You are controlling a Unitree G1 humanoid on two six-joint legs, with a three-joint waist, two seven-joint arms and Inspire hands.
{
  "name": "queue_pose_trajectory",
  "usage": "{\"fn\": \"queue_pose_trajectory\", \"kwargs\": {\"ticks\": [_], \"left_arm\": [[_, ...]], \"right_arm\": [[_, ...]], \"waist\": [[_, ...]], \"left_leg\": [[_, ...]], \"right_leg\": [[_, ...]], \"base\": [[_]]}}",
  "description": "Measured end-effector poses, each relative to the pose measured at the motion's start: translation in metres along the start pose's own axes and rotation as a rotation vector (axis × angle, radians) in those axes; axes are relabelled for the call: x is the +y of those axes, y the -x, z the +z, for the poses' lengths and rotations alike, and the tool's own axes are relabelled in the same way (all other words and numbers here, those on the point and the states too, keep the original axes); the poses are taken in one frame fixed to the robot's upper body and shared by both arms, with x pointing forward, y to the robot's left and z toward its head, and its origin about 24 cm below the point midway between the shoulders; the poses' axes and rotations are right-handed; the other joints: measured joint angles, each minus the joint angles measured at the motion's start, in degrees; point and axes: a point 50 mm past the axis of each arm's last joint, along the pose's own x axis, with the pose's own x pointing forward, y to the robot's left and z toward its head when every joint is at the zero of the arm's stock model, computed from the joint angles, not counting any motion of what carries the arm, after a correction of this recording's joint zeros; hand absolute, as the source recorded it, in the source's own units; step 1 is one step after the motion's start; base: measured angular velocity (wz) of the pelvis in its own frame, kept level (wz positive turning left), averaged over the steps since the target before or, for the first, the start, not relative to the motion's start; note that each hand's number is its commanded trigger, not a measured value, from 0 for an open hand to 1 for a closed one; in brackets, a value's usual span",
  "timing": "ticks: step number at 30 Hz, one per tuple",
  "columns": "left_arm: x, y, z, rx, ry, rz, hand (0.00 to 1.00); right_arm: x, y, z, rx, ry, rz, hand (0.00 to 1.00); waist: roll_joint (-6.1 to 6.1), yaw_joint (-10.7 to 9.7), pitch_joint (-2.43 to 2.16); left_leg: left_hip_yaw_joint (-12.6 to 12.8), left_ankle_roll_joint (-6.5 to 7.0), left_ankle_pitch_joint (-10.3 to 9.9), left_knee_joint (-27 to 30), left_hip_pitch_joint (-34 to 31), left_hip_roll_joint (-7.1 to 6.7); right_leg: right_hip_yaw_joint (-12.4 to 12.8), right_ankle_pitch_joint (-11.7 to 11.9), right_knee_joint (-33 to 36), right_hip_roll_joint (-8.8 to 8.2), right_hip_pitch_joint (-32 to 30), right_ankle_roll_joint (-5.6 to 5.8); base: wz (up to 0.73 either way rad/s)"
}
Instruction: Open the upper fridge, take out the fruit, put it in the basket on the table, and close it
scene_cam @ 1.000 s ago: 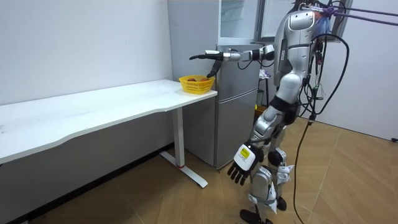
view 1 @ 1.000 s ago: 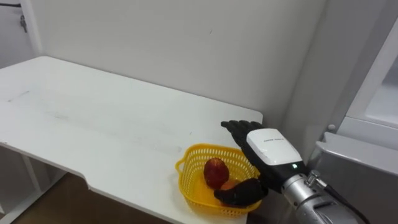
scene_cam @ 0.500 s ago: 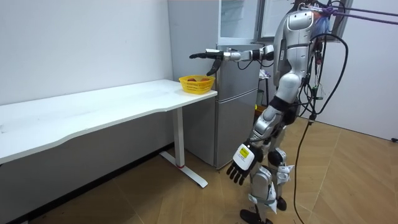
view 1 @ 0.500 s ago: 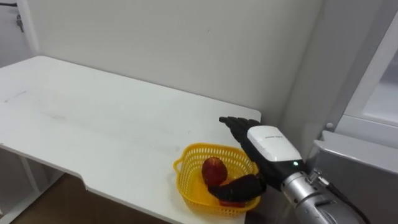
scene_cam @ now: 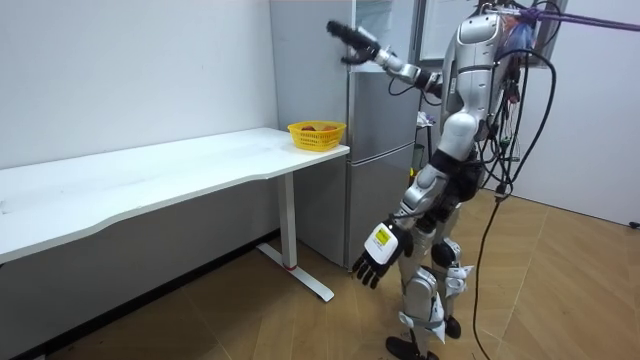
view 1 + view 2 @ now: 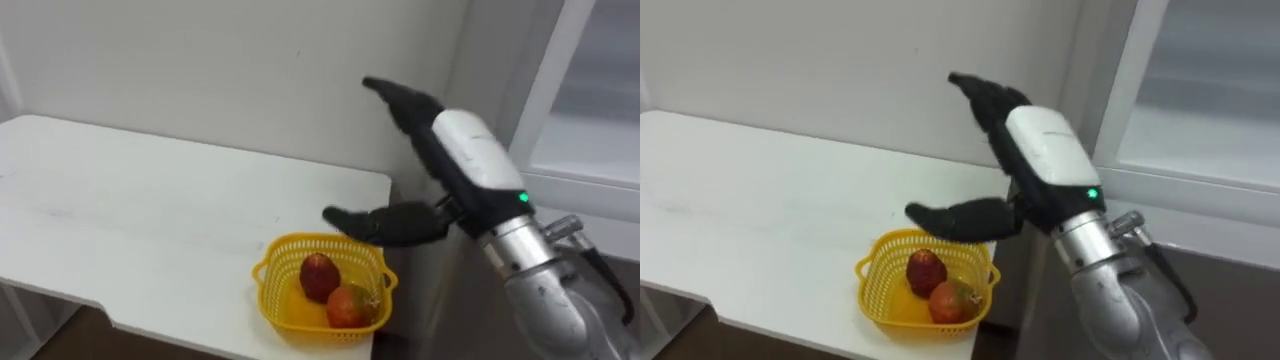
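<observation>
Found right hand (image 6: 468,158) raised above basket (image 6: 262,287) and to its right, fingers straight and spread, thumb set well apart below them, nothing in the grasp. Logged two fruits lying inside basket, a red one (image 6: 318,275) touching a red-orange one (image 6: 346,306). Took these for the task's things, already out of fridge (image 5: 382,160) just right of basket. Could not see into upper compartment, so could not say whether more remained there. Judged thumb well above basket, clear of its rim. Placed basket at table (image 6: 150,215) corner, close to the edge, and feared a nudge sending it and fruit to the floor. Feared also a quick swing toward fridge knocking hand against the pale frame right of basket. Got basket's contents and the thumb-to-finger gap from eye views. Got from room view the whole stance, upright before fridge beyond basket, and left hand (image 5: 374,262) hanging far below basket level, fingers loosely spread, empty.
</observation>
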Motion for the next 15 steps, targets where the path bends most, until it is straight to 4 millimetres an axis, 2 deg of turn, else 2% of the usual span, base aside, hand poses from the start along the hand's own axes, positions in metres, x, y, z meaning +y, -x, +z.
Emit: {"fn": "queue_pose_trajectory", "kwargs": {"ticks": [2,5,8,13,15], "left_arm": [[-0.003,0.001,-0.004,0.006,0.003,-0.007,0.00],[-0.010,0.003,-0.004,0.003,0.027,-0.011,0.00],[-0.014,0.004,-0.005,-0.003,0.032,-0.018,0.00],[-0.016,0.005,-0.008,0.006,0.033,-0.026,0.00],[-0.017,0.005,-0.011,0.014,0.032,-0.029,0.00]], "right_arm": [[-0.018,0.000,0.008,-0.032,-0.053,-0.118,0.00],[-0.030,0.006,0.014,-0.053,-0.108,-0.206,0.00],[-0.033,0.013,0.010,-0.030,-0.131,-0.243,0.00],[-0.040,0.031,0.003,0.029,-0.131,-0.310,0.00],[-0.045,0.036,-0.001,0.047,-0.133,-0.348,0.00]], "waist": [[0.61,-1.08,-0.08],[1.66,-1.92,-0.10],[2.31,-2.97,-0.02],[2.89,-5.40,-0.36],[3.03,-6.07,-0.37]], "left_leg": [[0.97,0.01,-0.01,-0.21,1.04,0.07],[2.49,0.02,-0.02,-1.43,2.60,0.23],[3.56,0.01,-0.03,-2.14,3.67,0.44],[3.53,0.00,-0.03,-2.14,3.92,0.48],[3.56,-0.01,-0.03,-2.17,4.43,0.48]], "right_leg": [[0.86,0.02,0.00,0.05,0.58,0.02],[2.43,0.04,0.13,0.19,1.06,0.05],[3.47,0.04,0.75,0.35,0.99,0.05],[4.53,0.08,0.74,0.58,0.96,-0.02],[4.61,0.11,0.72,0.66,1.07,-0.07]], "base": [[-0.17],[-0.26],[-0.22],[-0.08],[-0.07]]}}
